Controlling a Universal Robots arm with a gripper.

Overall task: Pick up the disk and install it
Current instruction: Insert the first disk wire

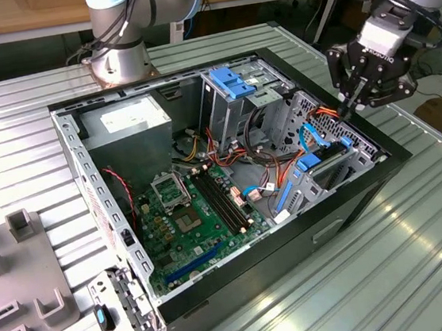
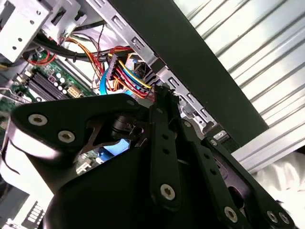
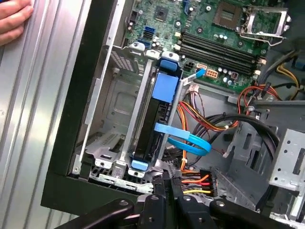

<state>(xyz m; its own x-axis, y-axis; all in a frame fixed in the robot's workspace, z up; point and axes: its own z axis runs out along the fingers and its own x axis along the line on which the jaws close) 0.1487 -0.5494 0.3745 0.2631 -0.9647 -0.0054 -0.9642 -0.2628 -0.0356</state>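
Disk seated edge-up in the lower drive cage, gripper hanging just over the case edge beside it.

The disk, dark body with its blue carrier rail, stands on edge in the drive cage at the front corner of the open computer case; in the exterior view the disk sits at the case's right side. A thin blue cable loops off its side, next to a bundle of orange, red and yellow power wires. The gripper is just above the case rim near the disk's end, not touching it, and its black fingers look nearly closed with something thin between them. Beyond the disk lies the green motherboard. The case rests on a ribbed metal worktop, and a person's hand rests on it.
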